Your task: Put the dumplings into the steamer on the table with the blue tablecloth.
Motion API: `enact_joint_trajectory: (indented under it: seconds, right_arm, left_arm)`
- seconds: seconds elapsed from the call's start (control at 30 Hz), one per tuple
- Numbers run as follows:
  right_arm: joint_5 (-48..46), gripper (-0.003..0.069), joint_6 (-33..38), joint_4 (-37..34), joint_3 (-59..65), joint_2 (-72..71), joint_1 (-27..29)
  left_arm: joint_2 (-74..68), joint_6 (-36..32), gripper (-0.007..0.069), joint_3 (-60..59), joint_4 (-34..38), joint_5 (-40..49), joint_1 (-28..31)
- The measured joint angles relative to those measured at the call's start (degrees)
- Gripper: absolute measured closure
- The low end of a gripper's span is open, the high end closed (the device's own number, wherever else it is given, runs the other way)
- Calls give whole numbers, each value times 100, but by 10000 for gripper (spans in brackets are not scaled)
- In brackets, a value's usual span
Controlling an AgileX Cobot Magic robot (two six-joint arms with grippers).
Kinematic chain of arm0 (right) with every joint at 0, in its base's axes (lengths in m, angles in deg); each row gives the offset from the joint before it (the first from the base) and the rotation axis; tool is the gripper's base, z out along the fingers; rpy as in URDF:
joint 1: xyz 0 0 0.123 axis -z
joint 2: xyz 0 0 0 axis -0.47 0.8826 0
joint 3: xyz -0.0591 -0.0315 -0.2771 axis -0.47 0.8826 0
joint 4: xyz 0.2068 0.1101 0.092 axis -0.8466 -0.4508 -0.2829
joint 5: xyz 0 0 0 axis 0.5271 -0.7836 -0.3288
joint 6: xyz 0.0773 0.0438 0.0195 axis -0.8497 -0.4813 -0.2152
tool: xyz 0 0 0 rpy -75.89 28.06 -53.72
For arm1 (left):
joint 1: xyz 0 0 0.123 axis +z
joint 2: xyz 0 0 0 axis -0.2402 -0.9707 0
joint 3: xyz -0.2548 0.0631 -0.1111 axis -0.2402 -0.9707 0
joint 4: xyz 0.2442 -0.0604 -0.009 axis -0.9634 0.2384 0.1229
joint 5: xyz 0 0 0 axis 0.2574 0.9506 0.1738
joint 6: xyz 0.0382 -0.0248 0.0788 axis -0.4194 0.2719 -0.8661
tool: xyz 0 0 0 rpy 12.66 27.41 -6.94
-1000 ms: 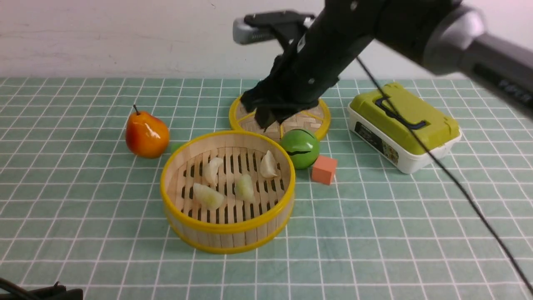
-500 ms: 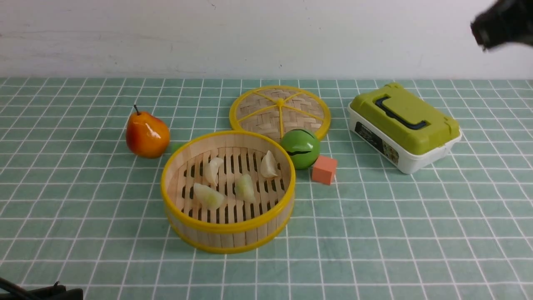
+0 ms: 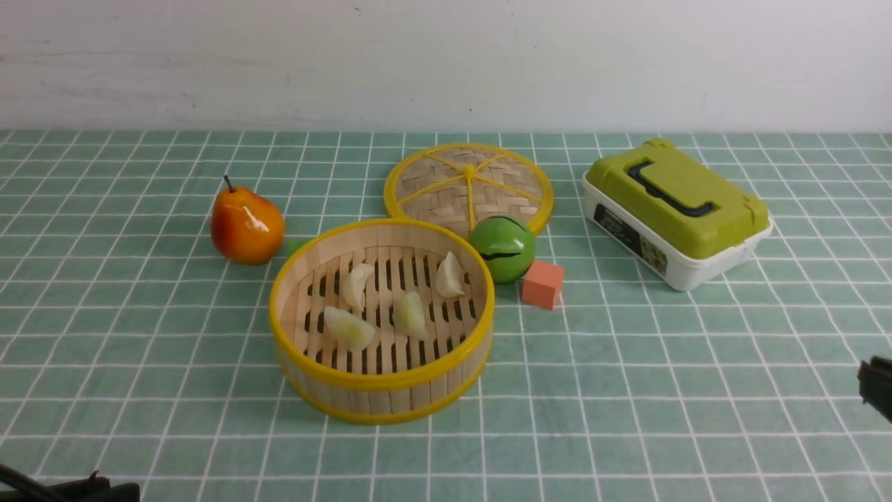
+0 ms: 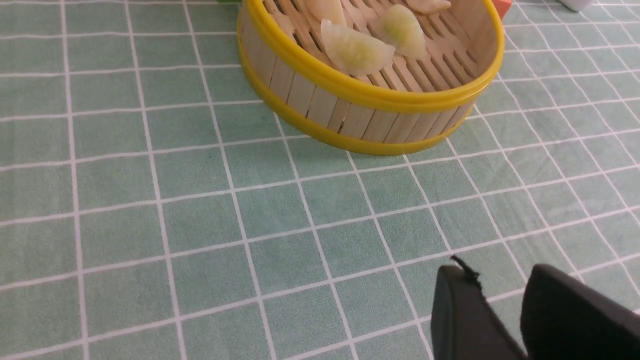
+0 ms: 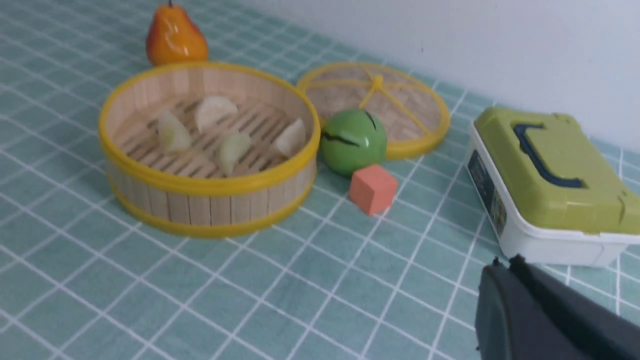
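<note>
The steamer stands mid-table on the blue tablecloth. Four dumplings lie on its slatted floor: two whitish and two greenish. My left gripper is open and empty, well above the cloth on the near side of the steamer. My right gripper is shut and empty, well above the table, on the near side of the green-lidded box. It shows only as a dark tip at the front view's right edge. The right wrist view also shows the steamer.
A pear sits left of the steamer. The flat woven lid lies behind it. A green ball and an orange cube sit at its right. A green-lidded white box stands at the right.
My right arm was over the woven lid a second ago. It rose and swung away to the right, and is now at the right edge. The dumplings and steamer have not moved.
</note>
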Motion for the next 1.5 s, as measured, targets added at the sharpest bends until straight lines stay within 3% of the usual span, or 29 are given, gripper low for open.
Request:
enact_joint_trajectory:
  seconds: [0.2,0.43,0.63,0.83,0.9,1.03,1.2,1.5]
  right_arm:
    - [219,665,-6,-233,793,-1034,0]
    - [229,661,-6,-246,1286,-1265,0]
    - [216,660,-6,193,1594,-1519,48]
    - [328,660,-6,201,2133,-2351,956]
    - [345,659,-6,-40,2227,-2387,1507]
    - [10,659,-6,-625,2234,-2389,2048]
    - [-737,657,-6,-722,2214,-2389,2157]
    - [-839,648,-6,-722,2191,-2389,2174]
  left_arm:
    - [0,0,430,0,0,0,0]
    - [0,0,426,0,0,0,0]
    - [0,0,426,0,0,0,0]
    - [-5,0,425,-2,-5,0,0]
    - [-5,0,423,-7,-6,0,0]
    - [-5,0,419,-13,2,0,0]
    - [-5,0,414,-19,-3,98,0]
    - [-5,0,408,-19,-3,112,0]
